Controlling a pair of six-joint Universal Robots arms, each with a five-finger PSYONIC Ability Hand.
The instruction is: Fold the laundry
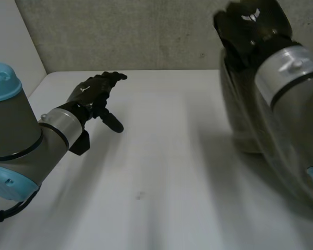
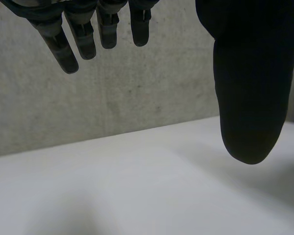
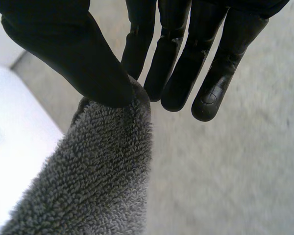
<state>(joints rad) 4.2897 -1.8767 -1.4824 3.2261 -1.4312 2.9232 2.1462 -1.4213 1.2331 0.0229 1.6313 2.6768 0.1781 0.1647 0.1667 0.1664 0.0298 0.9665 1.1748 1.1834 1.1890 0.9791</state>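
Towel [image 1: 242, 117], grey and thick, hung at about three o'clock in the head view, dangling from the raised right hand [image 1: 253, 28] toward the white table [image 1: 161, 172]. The left hand [image 1: 94, 91] hovered at about ten o'clock, near the table's far corner, holding nothing.

In the left wrist view its fingers [image 2: 88, 34] and thumb [image 2: 247, 98] were straight and spread above bare table, so it was open.

In the right wrist view the thumb [image 3: 73, 54] pinched the towel's upper end against a finger, and the cloth hung below the palm.

The step seemed to be raising the towel above the table. Done well, the right hand would pinch firmly and lift steadily, so the cloth hangs down while the left hand catches a free corner.
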